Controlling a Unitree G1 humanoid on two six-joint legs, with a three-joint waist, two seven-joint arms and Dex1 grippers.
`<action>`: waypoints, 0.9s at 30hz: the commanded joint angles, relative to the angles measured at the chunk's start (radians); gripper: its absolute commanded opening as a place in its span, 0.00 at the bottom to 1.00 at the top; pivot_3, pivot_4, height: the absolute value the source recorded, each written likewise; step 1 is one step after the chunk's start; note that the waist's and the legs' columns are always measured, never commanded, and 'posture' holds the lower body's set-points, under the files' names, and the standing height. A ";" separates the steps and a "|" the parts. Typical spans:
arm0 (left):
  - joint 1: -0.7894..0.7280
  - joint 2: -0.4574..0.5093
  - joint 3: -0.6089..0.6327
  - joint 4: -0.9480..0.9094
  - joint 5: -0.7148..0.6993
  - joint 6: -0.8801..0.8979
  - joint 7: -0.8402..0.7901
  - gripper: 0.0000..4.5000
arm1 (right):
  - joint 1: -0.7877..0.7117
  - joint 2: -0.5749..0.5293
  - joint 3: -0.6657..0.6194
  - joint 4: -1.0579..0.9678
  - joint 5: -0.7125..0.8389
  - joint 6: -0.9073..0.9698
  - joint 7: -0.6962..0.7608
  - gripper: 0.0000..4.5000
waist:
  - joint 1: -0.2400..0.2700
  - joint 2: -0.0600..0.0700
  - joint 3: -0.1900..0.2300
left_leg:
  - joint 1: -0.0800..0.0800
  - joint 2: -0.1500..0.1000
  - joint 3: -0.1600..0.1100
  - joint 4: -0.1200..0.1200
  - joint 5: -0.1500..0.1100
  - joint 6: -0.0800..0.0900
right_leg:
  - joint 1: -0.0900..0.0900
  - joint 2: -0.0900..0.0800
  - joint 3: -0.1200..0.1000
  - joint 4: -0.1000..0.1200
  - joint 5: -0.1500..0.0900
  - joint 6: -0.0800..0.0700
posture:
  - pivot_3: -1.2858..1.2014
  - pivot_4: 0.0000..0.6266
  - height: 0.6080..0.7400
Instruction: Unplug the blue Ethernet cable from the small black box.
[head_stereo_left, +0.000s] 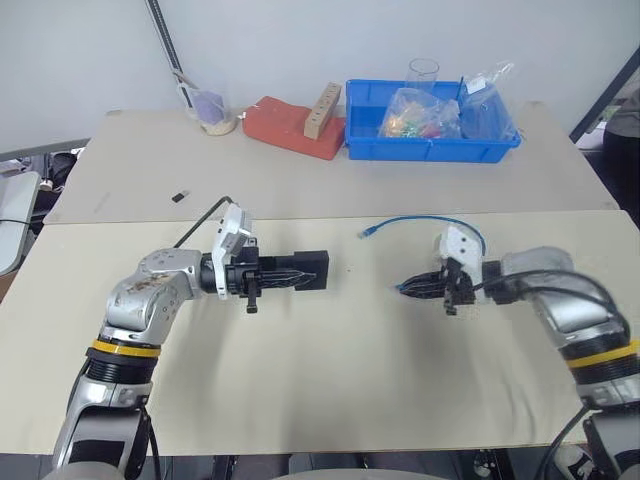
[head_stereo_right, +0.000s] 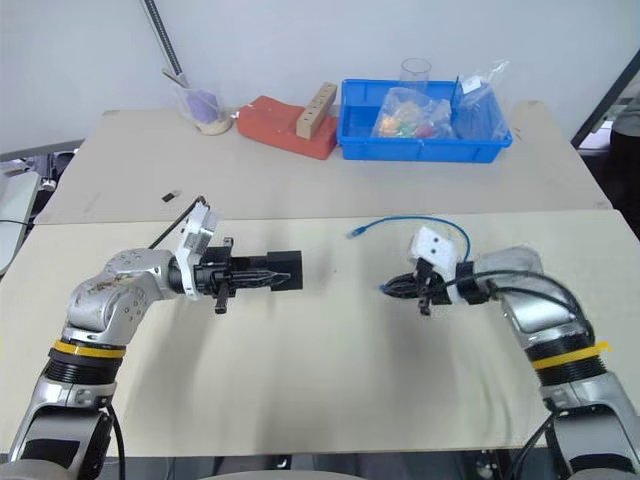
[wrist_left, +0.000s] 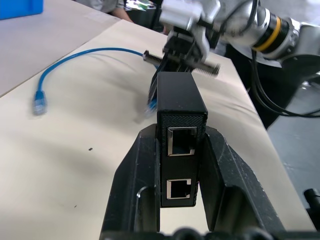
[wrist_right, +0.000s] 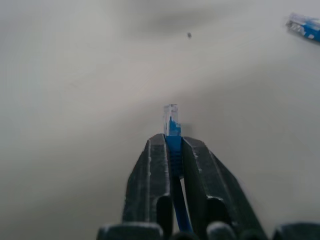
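- The left gripper (head_stereo_left: 300, 271) is clamped on the small black box (wrist_left: 181, 135), holding it level above the table (head_stereo_left: 330, 380) with both empty ports facing back along the fingers; a firm side grip like this fixes the box so a plug can be pulled against it.
- The right gripper (wrist_right: 172, 145) is pinched shut on the blue Ethernet cable (wrist_right: 172, 131) just behind its clear plug, which sticks out free past the fingertips; gripping close to the plug gives control of the stiff end, not the slack cord.
- Box and plug are well apart, so the unplugging looks done.
- The rest of the cable arcs across the table to its other plug (head_stereo_left: 368, 232), lying loose.
- Farther back, a blue bin (head_stereo_left: 430, 148) sits clear of the work.
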 joint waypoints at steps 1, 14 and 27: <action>0.009 -0.003 0.018 -0.043 0.006 -0.034 0.029 0.12 | 0.019 -0.009 -0.034 -0.003 -0.025 -0.082 -0.014 0.46 | 0.001 0.000 0.000 | 0.000 0.000 0.000 0.000 0.000 0.000 | 0.000 0.000 0.000 0.000 0.000 0.000 | 0.52 0.24 1.00; 0.104 -0.183 0.115 0.160 0.258 -0.441 0.458 0.12 | 0.011 0.087 -0.288 -0.597 0.389 0.433 -0.286 0.99 | 0.008 0.000 0.000 | 0.001 0.001 -0.001 0.000 0.000 0.000 | 0.001 0.000 0.001 0.000 0.000 0.000 | 0.52 0.24 1.00; 0.028 -0.356 0.117 0.529 0.387 -0.749 0.693 0.35 | 0.032 0.116 -0.237 -0.650 0.346 0.457 -0.436 1.00 | 0.045 0.000 0.000 | 0.000 -0.003 0.000 0.001 0.000 0.000 | 0.001 -0.002 0.000 0.000 0.000 0.000 | 0.52 0.24 1.00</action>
